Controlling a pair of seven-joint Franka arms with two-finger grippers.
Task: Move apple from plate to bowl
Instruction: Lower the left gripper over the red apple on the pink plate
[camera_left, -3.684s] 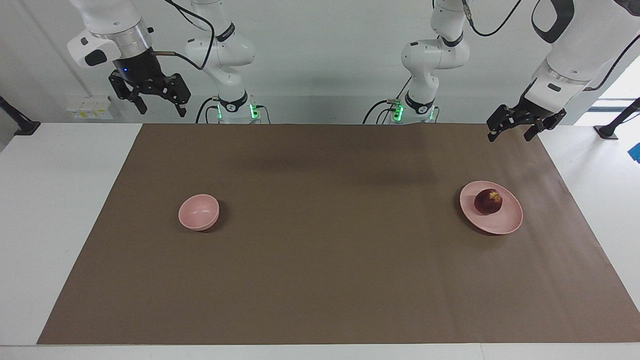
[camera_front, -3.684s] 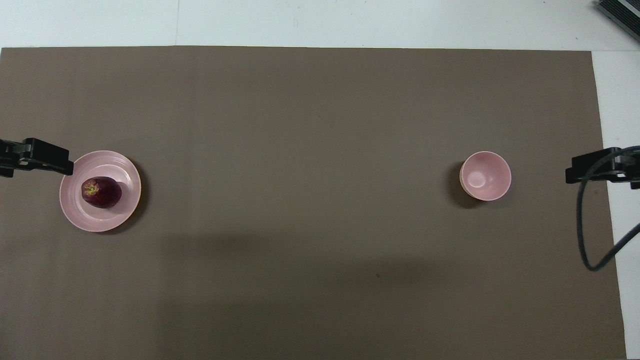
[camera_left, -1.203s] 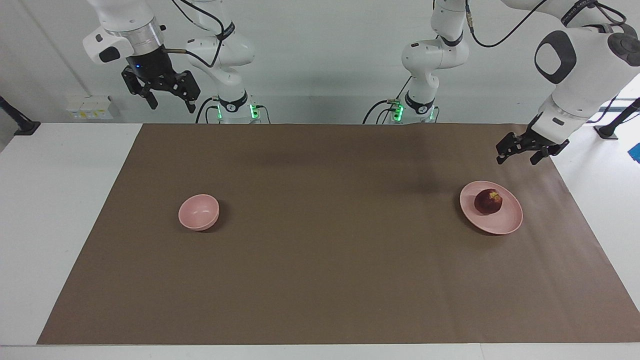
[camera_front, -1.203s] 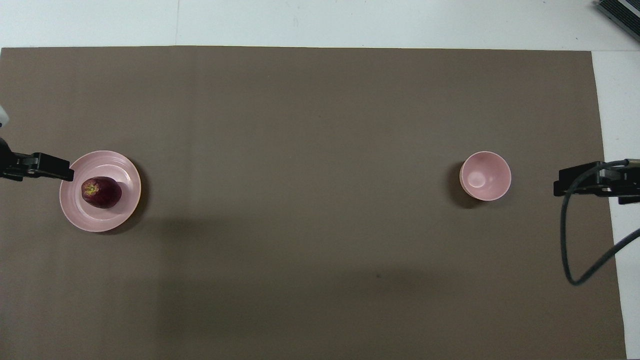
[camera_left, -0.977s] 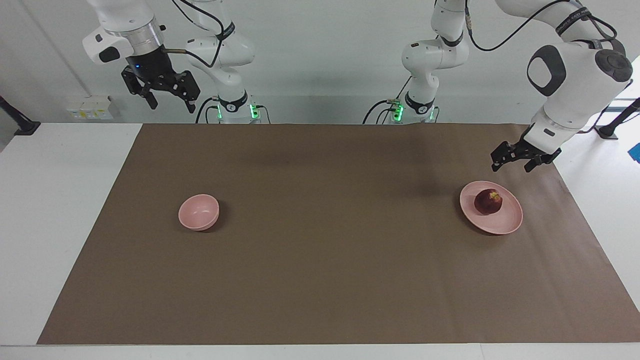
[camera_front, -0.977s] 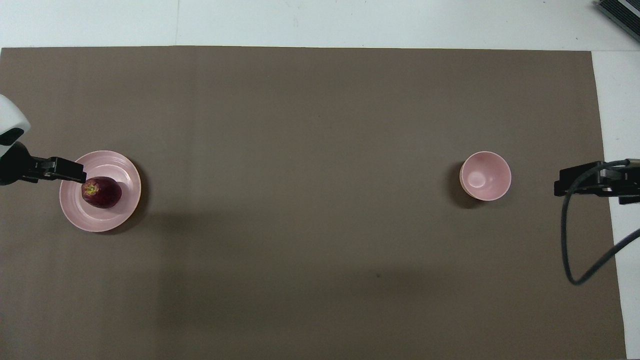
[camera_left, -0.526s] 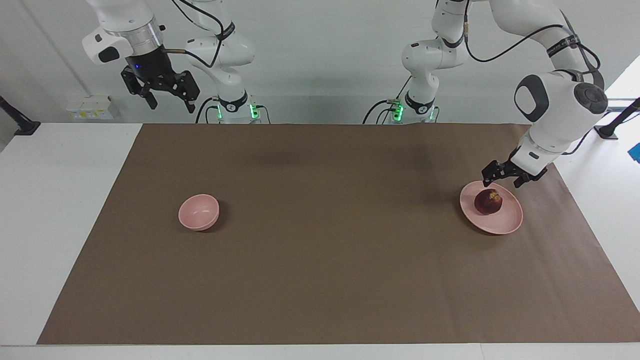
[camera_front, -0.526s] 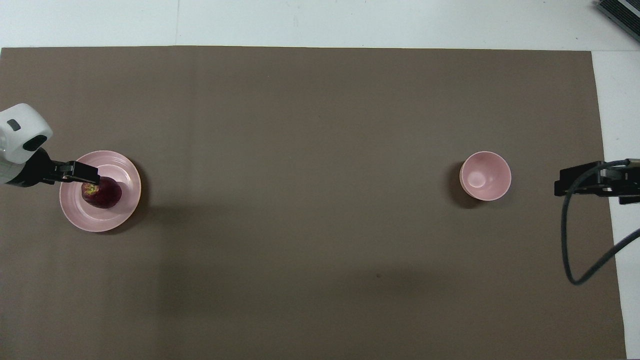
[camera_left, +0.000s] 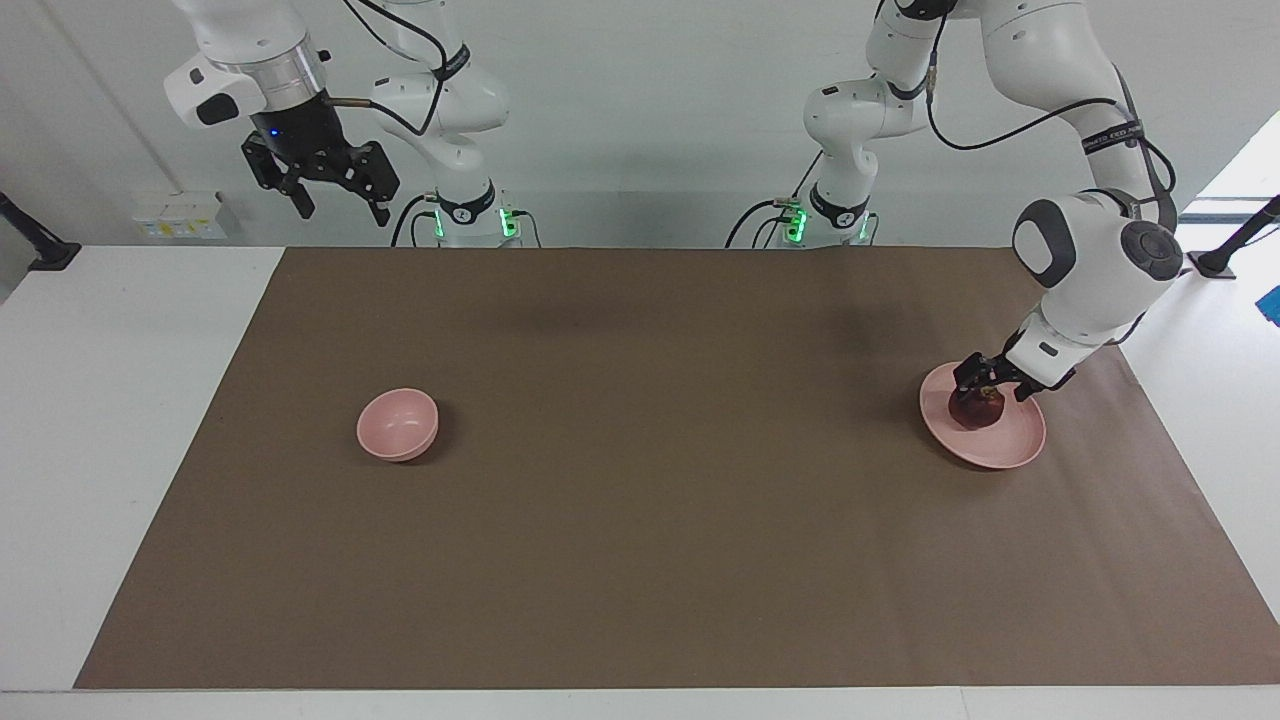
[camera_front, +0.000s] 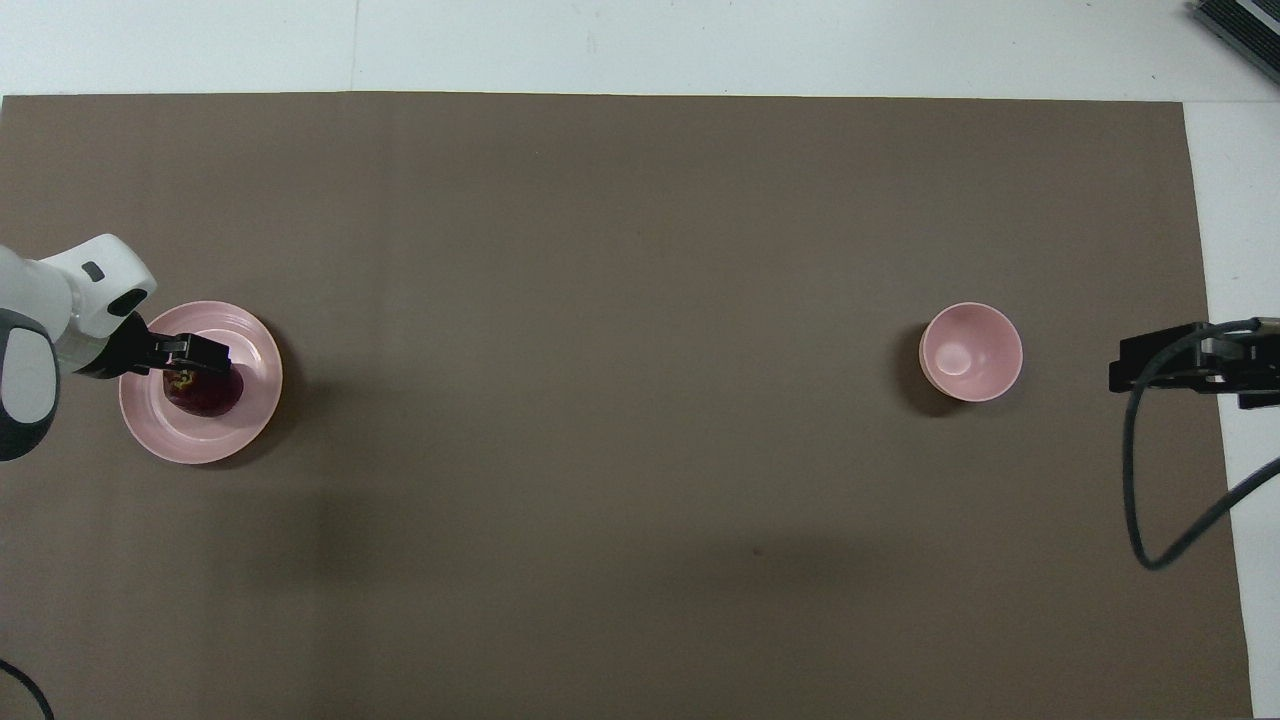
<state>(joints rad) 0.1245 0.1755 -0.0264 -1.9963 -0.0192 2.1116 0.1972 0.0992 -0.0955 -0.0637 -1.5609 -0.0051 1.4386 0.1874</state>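
Note:
The dark red apple (camera_left: 977, 411) lies on the pale pink plate (camera_left: 1012, 446) toward the left arm's end of the table. My left gripper (camera_left: 994, 391) is open and low over the plate, with its fingers still just above the apple. In the overhead view the left gripper (camera_front: 198, 366) covers part of the apple (camera_front: 208, 394) on the plate (camera_front: 190, 442). The small pink bowl (camera_left: 398, 425) stands empty toward the right arm's end; it also shows in the overhead view (camera_front: 970, 352). My right gripper (camera_left: 338, 205) waits open, high above the table's edge at its own end.
A brown mat (camera_left: 640, 520) covers most of the white table (camera_left: 120, 400). The right arm's black cable (camera_front: 1135, 500) hangs in a loop over the mat's edge near the bowl.
My left gripper has come down from above the mat's edge to the plate and now is just above the apple. The right gripper, apple and bowl have stayed in place.

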